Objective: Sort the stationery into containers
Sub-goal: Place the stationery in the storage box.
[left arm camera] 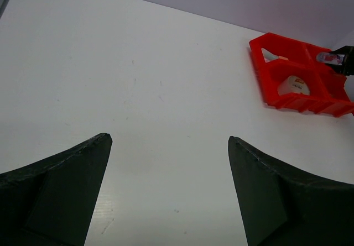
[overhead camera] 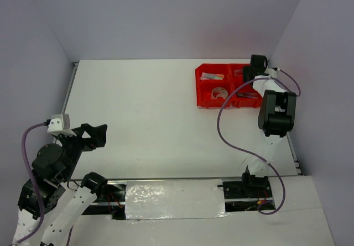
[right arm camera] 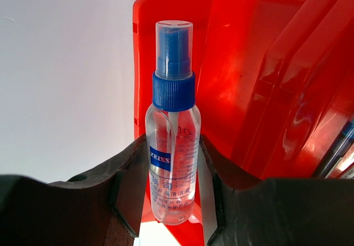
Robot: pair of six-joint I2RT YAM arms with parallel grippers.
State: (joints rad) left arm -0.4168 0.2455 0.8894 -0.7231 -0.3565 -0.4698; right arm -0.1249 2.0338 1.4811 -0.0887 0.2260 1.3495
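Observation:
The small clear bottle (right arm camera: 172, 130) with a blue cap lies roughly level between the fingers of my right gripper (right arm camera: 171, 146), which is shut on its body. It hangs over the far right bin of the red containers (right arm camera: 238, 63). From above, the right gripper (overhead camera: 258, 69) is at the far right corner of the containers (overhead camera: 198, 88). A white tape roll (overhead camera: 219, 92) lies in the near left bin. Pale items (overhead camera: 212, 76) lie in the far left bin and dark pens (overhead camera: 248, 95) in the near right one. My left gripper (left arm camera: 170, 140) is open over bare table, far from the bins (left arm camera: 265, 80).
The grey right wall stands close behind the bins. A purple cable (overhead camera: 224, 130) loops off the right arm over the table. A foil-covered strip (overhead camera: 174, 199) runs along the near edge between the arm bases. The white table (overhead camera: 138, 108) stretches left of the bins.

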